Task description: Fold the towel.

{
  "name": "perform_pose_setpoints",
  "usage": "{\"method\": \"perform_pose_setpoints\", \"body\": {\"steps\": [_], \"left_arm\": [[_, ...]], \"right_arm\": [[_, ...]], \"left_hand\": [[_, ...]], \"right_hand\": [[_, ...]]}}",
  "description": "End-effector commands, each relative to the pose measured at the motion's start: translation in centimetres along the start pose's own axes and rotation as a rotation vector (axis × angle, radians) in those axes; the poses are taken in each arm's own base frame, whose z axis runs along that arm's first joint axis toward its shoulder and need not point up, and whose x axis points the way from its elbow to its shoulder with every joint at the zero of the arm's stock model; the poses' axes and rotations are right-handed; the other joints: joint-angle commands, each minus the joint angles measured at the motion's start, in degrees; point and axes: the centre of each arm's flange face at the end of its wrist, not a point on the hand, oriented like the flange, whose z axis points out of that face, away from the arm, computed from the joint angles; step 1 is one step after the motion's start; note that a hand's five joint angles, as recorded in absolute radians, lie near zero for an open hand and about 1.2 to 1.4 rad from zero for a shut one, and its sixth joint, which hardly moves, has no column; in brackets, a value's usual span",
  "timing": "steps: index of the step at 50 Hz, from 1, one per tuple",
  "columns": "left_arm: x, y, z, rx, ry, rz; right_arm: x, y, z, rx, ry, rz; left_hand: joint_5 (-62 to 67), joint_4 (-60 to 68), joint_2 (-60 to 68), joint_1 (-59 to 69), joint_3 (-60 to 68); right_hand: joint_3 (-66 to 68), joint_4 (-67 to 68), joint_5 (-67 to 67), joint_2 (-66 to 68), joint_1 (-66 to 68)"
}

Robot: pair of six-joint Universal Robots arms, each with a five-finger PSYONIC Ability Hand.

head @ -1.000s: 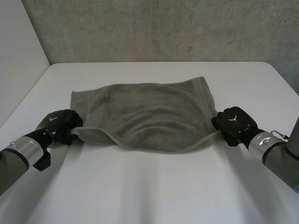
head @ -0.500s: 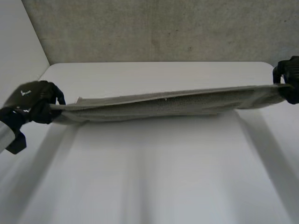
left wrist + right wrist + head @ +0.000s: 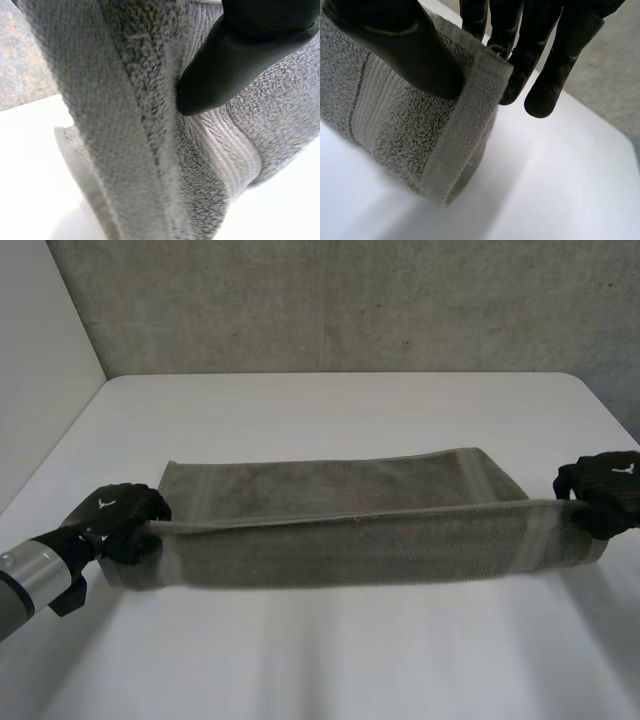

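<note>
- We look down on a white table (image 3: pixel 330 650) that stands before a rough concrete wall (image 3: pixel 350 300), with a plain white panel (image 3: pixel 40 360) at the left.
- A grey towel (image 3: pixel 340 530) is pulled out long across the middle of the table, one short end in each hand.
- The towel's lifted near edge runs taut from hand to hand. Beyond it the cloth lies flat on the table on the wall's side, and on our side a broad band hangs below it. We cannot tell if that band touches the table.
- The left hand (image 3: pixel 122 520) is at the towel's left end, low over the table, with its fingers curled round the bunched cloth.
- In the left wrist view a black fingertip (image 3: pixel 235 60) presses into the towel (image 3: pixel 125 125), which hangs in folds above the table (image 3: pixel 30 175).
- The right hand (image 3: pixel 603 490) is at the towel's right end, near the table's right edge.
- In the right wrist view the thumb (image 3: pixel 405 50) lies on the near face of the towel (image 3: pixel 410 130) and the fingers (image 3: pixel 555 65) reach down behind its hemmed edge, so the corner is pinched between them above the table (image 3: pixel 545 190).
</note>
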Motion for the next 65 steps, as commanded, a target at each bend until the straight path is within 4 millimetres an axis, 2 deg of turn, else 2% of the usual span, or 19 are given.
{"method": "perform_pose_setpoints", "body": {"steps": [1, 6, 11, 14, 19, 22, 27, 36, 40, 41, 42, 43, 44, 45, 49, 55, 57, 60, 65], "left_arm": [[-1.1, -0.5, 2.3, -0.005, 0.007, 0.063], [-1.8, -2.0, 5.9, 0.038, -0.004, 0.130], [-2.7, -2.2, 8.8, 0.055, -0.029, 0.156], [-3.1, -2.0, 10.6, 0.063, -0.045, 0.158], [-3.9, -1.8, 12.7, 0.067, -0.080, 0.142], [-4.2, -1.7, 13.8, 0.078, -0.097, 0.143], [-4.5, -1.4, 15.0, 0.087, -0.110, 0.147], [-4.6, -1.6, 16.0, 0.109, -0.110, 0.161], [-4.7, -1.8, 16.4, 0.124, -0.112, 0.169], [-4.6, -1.7, 16.5, 0.123, -0.110, 0.169], [-4.6, -1.7, 16.5, 0.123, -0.110, 0.169], [-4.5, -1.7, 16.6, 0.119, -0.113, 0.168], [-4.5, -1.7, 16.6, 0.119, -0.113, 0.168], [-4.5, -1.5, 16.5, 0.113, -0.121, 0.166], [-4.2, -1.5, 16.2, 0.089, -0.125, 0.153], [-3.5, -2.4, 15.1, 0.052, -0.114, 0.117], [-3.1, -3.3, 13.7, 0.027, -0.114, 0.093], [-2.6, -4.3, 12.0, 0.021, -0.120, 0.087], [-1.6, -5.9, 9.1, 0.025, -0.133, 0.088]], "right_arm": [[-1.4, 0.8, 2.7, -0.029, -0.053, -0.001], [-1.6, 0.8, 5.3, -0.019, -0.007, -0.057], [-1.2, -0.4, 9.3, 0.040, 0.094, -0.086], [-1.1, -0.6, 10.2, 0.050, 0.111, -0.079], [-1.7, -1.8, 13.9, 0.107, 0.135, -0.095], [-1.7, -2.0, 14.8, 0.118, 0.148, -0.100], [-2.3, -2.1, 17.5, 0.142, 0.182, -0.120], [-2.9, -2.2, 19.5, 0.148, 0.230, -0.136], [-3.3, -2.0, 20.1, 0.119, 0.240, -0.135], [-3.3, -2.0, 20.1, 0.119, 0.240, -0.135], [-3.5, -1.8, 20.2, 0.104, 0.235, -0.133], [-3.7, -1.6, 20.2, 0.089, 0.224, -0.132], [-3.7, -1.6, 20.2, 0.089, 0.224, -0.132], [-3.8, -1.6, 20.1, 0.076, 0.217, -0.128], [-4.0, -1.7, 19.9, 0.065, 0.210, -0.124], [-4.1, -4.2, 18.0, 0.083, 0.202, -0.104], [-4.3, -5.0, 15.9, 0.062, 0.173, -0.065], [-4.3, -5.6, 14.7, 0.059, 0.166, -0.054], [-4.8, -6.8, 9.6, 0.055, 0.120, -0.051]], "left_hand": [[3.10, 1.85, 2.31, 5.28, 2.77], [3.10, 1.85, 2.31, 5.28, 2.77], [3.10, 1.85, 2.31, 5.28, 2.77], [3.10, 1.85, 2.31, 5.28, 2.77], [3.10, 1.85, 2.31, 5.28, 2.77], [3.10, 1.85, 2.31, 5.28, 2.77], [2.62, 1.37, 1.83, 4.80, 2.30], [-1.92, -3.18, -2.72, 0.26, -2.25], [-16.66, -17.91, -17.45, -14.47, -16.98], [-30.88, -32.13, -31.67, -28.70, -31.21], [-31.02, -32.27, -31.82, -28.84, -31.35], [-49.01, -50.26, -49.80, -46.83, -49.34], [-49.19, -50.44, -49.98, -47.01, -49.52], [-64.01, -65.26, -64.81, -61.83, -64.34], [-66.01, -67.26, -66.81, -63.83, -66.34], [-66.01, -67.26, -66.81, -63.83, -66.34], [-65.85, -67.10, -66.64, -63.66, -66.17], [-65.17, -66.43, -65.97, -62.99, -65.50], [-63.83, -65.08, -64.62, -61.65, -64.16]], "right_hand": [[2.65, 2.87, 2.83, 3.26, 3.47], [2.65, 2.87, 2.83, 3.26, 3.47], [2.65, 2.87, 2.83, 3.26, 3.47], [2.65, 2.87, 2.83, 3.26, 3.47], [2.65, 2.87, 2.83, 3.26, 3.47], [2.65, 2.87, 2.83, 3.26, 3.47], [2.65, 2.87, 2.83, 3.26, 3.47], [2.65, 2.87, 2.83, 3.26, 3.47], [2.65, 2.87, 2.83, 3.26, 3.47], [2.65, 2.87, 2.83, 3.26, 3.47], [2.65, 2.87, 2.83, 3.26, 3.47], [-27.10, -26.88, -26.92, -26.49, -26.28], [-27.40, -27.18, -27.22, -26.79, -26.57], [-67.35, -67.13, -67.17, -66.74, -66.53], [-67.35, -67.13, -67.17, -66.74, -66.53], [-67.35, -67.13, -67.17, -66.74, -66.53], [-67.35, -67.13, -67.17, -66.74, -66.53], [-67.35, -67.13, -67.17, -66.74, -66.53], [-67.35, -67.13, -67.17, -66.74, -66.53]]}}
